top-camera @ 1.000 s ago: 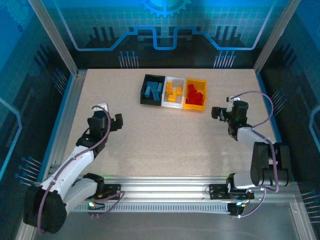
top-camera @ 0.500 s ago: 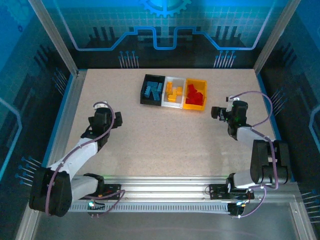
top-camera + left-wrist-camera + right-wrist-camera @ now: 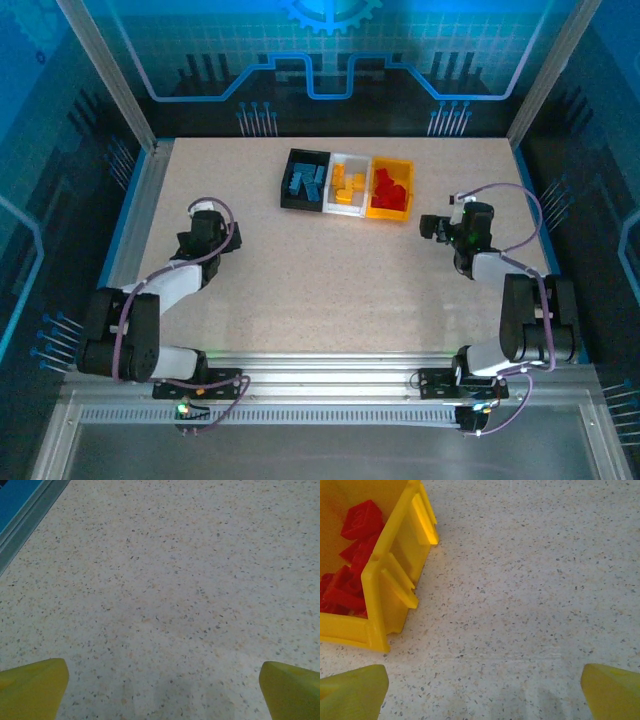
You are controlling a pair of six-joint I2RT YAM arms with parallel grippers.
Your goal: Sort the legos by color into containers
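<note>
- The blue legos [image 3: 305,181] lie in the black bin [image 3: 306,154], the orange-yellow legos [image 3: 348,183] in the white bin [image 3: 343,209], and the red legos [image 3: 391,190] in the yellow bin [image 3: 388,214].
- The three bins are joined in a row near the far edge of the table [image 3: 330,270].
- From above the bricks are too small to count, and they merge into one patch of colour per bin.
- In the right wrist view the yellow bin is cut off at the left and top edges. Its near wall hides part of the red pile.
- The right gripper [image 3: 482,695] hangs over the table just right of the yellow bin, clear of it. Its fingers [image 3: 355,690] are spread wide with bare table between them, and just their yellow tips enter at the bottom corners.
- The left gripper [image 3: 162,687] is well apart from the bins, over the table's left side. Its fingers [image 3: 35,690] are also spread wide over bare table and cut off by the frame.
- In the top view both grippers are dark and small, so their jaws are hard to make out.
</note>
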